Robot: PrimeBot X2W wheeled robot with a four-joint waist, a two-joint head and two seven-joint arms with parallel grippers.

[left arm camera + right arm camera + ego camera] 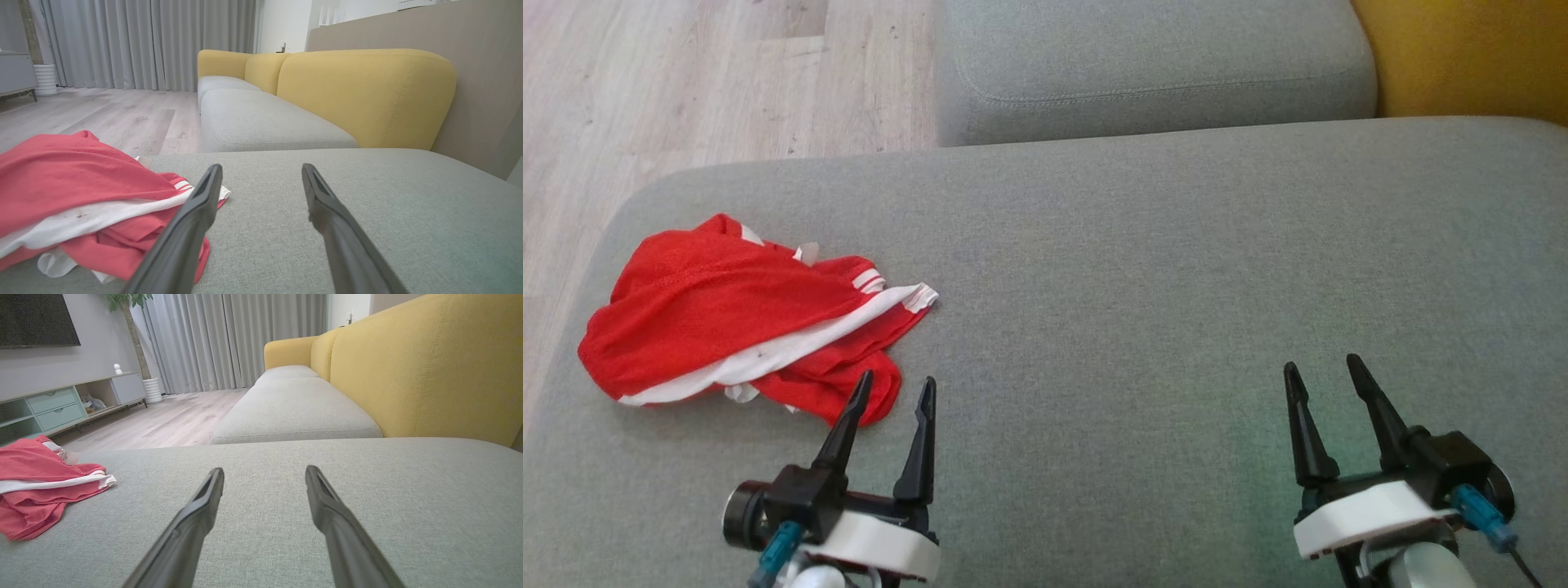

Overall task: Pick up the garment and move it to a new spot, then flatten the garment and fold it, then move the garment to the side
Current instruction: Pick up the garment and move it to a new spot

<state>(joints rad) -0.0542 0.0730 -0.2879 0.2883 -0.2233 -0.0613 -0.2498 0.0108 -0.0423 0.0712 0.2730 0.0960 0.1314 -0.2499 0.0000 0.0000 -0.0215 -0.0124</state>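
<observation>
The garment (727, 314) is a red mesh piece with white stripes, lying crumpled at the left of the grey sofa cushion (1143, 269). My left gripper (897, 380) hovers open just right of the garment's near corner, nothing between its fingers. In the left wrist view the garment (73, 196) lies left of the open left gripper (261, 167), its edge behind the left finger. My right gripper (1321, 363) stands open over bare cushion at the lower right, far from the garment. The right wrist view has the garment (36, 486) at far left and the open right gripper (264, 470).
A second grey seat cushion (1152, 65) lies beyond, with the yellow backrest (1470, 57) at the top right. Wooden floor (686, 82) runs past the cushion's left edge. A TV cabinet (61, 408) and grey curtains (229, 339) stand across the room.
</observation>
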